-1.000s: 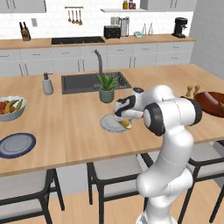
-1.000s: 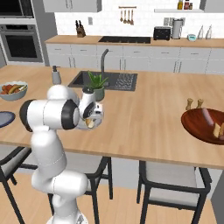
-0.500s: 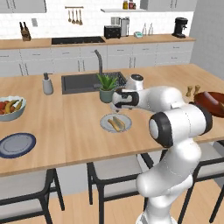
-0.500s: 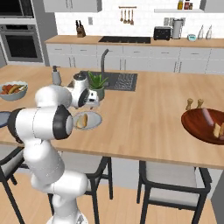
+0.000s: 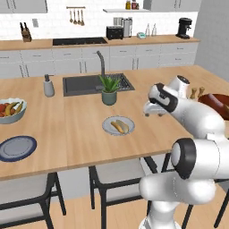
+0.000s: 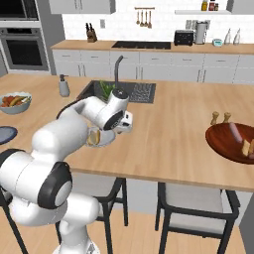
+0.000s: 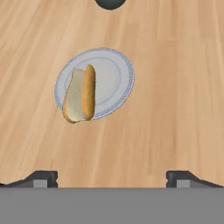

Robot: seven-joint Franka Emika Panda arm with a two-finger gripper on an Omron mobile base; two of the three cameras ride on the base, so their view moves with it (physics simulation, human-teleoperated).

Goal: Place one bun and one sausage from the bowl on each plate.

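gripper (image 7: pixel 112 177) with jaws spread wide and nothing between them, hovering above the wooden counter (image 7: pixel 175 109). in the hand view both dark fingertips (image 7: pixel 41 178) rise at the lower edge, far apart, with bare wood in the gap.

ahead of the jaws and slightly toward the left fingertip lies the pale grey-white plate (image 7: pixel 116 74). a bun (image 7: pixel 79 94) rests on it lengthwise, its near end hanging over the plate's rim toward the gripper. no sausage is seen on this plate, so it appears half served. the overhang suggests the bun was set near the edge, not at the centre; it looks stable, since most of its length is on the plate.

in the left base view the gripper (image 5: pixel 153 108) stands beside the plate (image 5: pixel 107 126), well above the counter. the dark red-brown bowl (image 6: pixel 223 144) sits on the far side of the gripper from the plate, well apart, with a sausage (image 6: pixel 234 130) and a bun (image 6: pixel 245 147) visible inside. the blue-grey plate (image 5: pixel 18 148) lies beyond the first plate from the jaws, farther off, and looks bare.

open, unloaded jaws between plate and bowl fit a stage where the next item must be fetched; judged from this, a sausage for the grey-white plate is the likely need.
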